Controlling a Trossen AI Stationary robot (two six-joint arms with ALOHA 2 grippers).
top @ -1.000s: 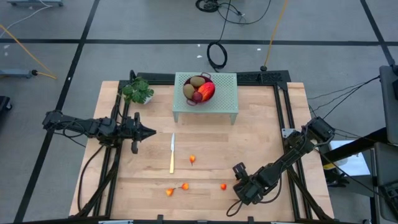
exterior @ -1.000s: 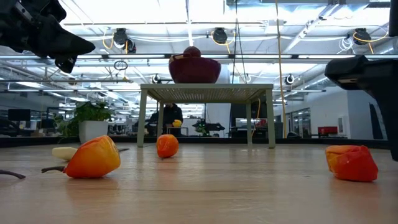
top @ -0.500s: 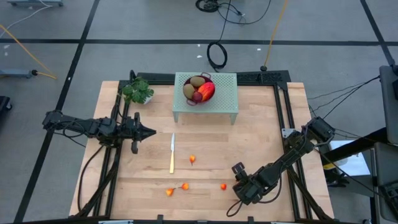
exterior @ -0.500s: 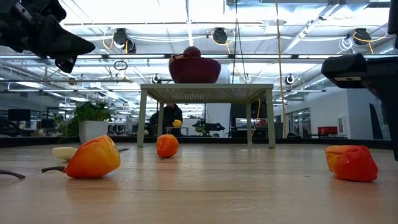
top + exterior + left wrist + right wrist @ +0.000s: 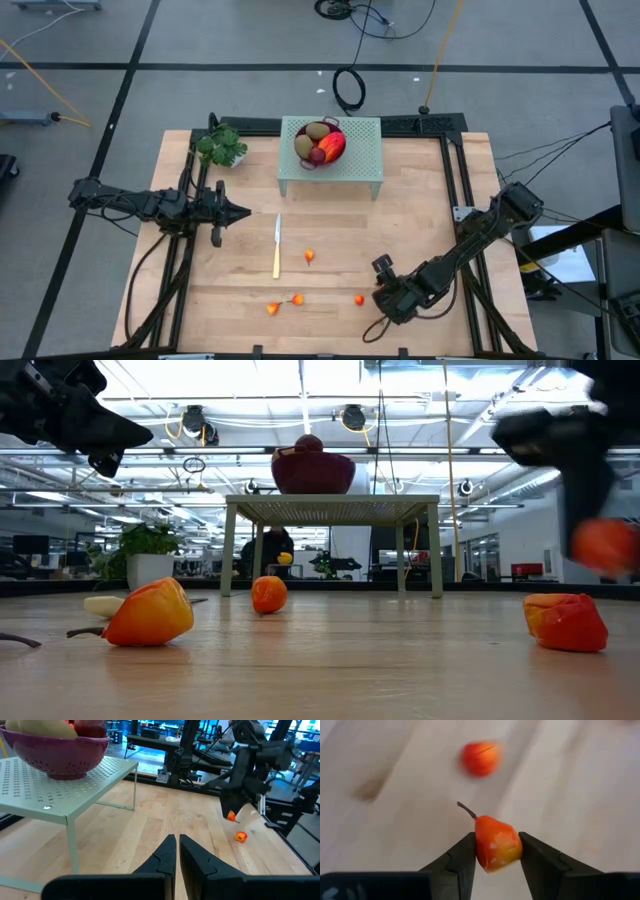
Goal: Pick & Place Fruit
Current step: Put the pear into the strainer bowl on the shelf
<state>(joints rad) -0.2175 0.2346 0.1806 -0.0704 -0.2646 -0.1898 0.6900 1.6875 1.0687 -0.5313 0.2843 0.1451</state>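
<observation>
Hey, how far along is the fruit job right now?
Done: the larger fruit, including the mango-like fruit, sits in the bowl on the green stand. In hand: the right gripper is shut on one small orange-red piece, lifted off the table. Left: four small pieces lie on the table. The left gripper waits shut at the left side.

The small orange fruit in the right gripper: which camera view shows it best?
The right wrist view: the small orange fruit fills the gap between the right gripper's fingers. The low view blurs it, the left wrist view shows a speck, the high view hides it.
</observation>
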